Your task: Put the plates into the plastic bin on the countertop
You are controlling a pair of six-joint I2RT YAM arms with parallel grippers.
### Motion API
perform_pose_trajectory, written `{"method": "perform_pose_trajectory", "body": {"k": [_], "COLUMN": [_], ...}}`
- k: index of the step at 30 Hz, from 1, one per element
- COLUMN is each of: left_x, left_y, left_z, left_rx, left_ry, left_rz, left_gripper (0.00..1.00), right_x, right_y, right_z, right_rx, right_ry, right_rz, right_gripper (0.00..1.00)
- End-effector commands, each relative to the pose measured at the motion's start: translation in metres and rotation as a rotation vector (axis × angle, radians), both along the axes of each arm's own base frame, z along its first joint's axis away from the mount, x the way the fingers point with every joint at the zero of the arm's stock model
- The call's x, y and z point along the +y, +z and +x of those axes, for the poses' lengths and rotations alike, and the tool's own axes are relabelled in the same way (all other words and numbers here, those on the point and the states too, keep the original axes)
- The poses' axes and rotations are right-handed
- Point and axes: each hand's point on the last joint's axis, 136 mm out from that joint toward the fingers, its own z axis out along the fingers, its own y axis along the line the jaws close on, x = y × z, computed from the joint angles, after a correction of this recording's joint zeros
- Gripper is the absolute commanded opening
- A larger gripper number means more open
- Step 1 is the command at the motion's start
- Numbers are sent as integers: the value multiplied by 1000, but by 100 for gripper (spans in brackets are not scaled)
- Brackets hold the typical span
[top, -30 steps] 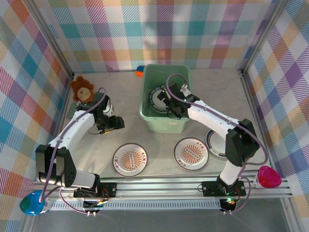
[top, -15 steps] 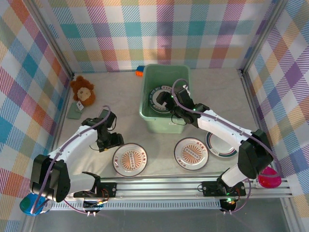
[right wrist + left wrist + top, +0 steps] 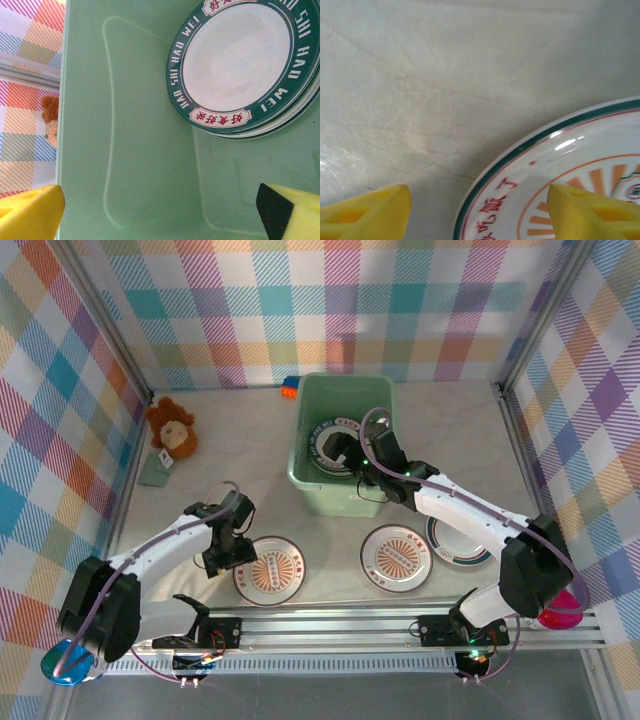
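A sunburst plate (image 3: 270,570) lies on the countertop (image 3: 230,440) at the near left. My left gripper (image 3: 232,545) is low at its left edge, open. In the left wrist view the yellow fingertips (image 3: 367,215) straddle the green-lined rim of that plate (image 3: 545,165) without touching it. A second sunburst plate (image 3: 397,558) and a teal-rimmed plate (image 3: 455,542), partly under my right arm, lie at the near right. The mint plastic bin (image 3: 340,381) holds a stack of teal-rimmed plates (image 3: 240,65). My right gripper (image 3: 365,465) hangs open above the bin floor (image 3: 150,150), holding nothing.
A stuffed lion (image 3: 172,425) and a grey-green card (image 3: 155,470) lie at the far left. A small blue-orange block (image 3: 289,387) sits just left of the bin's back left corner. Plaid walls close three sides. A pink object (image 3: 557,608) and a blue one (image 3: 65,660) sit on the front rail.
My left gripper has swung from near the lion toward me and down to the left sunburst plate's edge. My right gripper has risen a little and tilted.
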Motion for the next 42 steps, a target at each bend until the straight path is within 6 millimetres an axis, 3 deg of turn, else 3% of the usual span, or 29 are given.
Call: {"method": "perform_pose_trajectory", "body": {"k": [1,9,17,22,30,37,42], "left_x": [-10,-26,-26,-27,-23,-17,-3], "left_y": [5,-4,-12,-14,-18,-1,25], "left_z": [4,1,0,3,7,15,24], "left_rx": [-74,-93,-41,-51,-38,-83,-171], "left_ry": [42,2,-65,-64,-55,-46,14], "left_rz": [-74,-179,-152,-154,-114,-76,-18], "left_gripper": [72,71,68,61,40,28,19], "right_x": [-3,-5,-7,-8,-12,-14,-15], "right_y": [-5,-13,-20,-25,-32,-29,-23], "right_z": [-10,-8,-9,-9,-11,-11,-12], "right_rx": [27,50,65,78,99,91,91], "right_ry": [23,9,7,-2,-11,-17,-22], "right_rz": [0,0,-10,-14,-22,-24,-17], "right_gripper": [99,99,99,99,99,99,99]}}
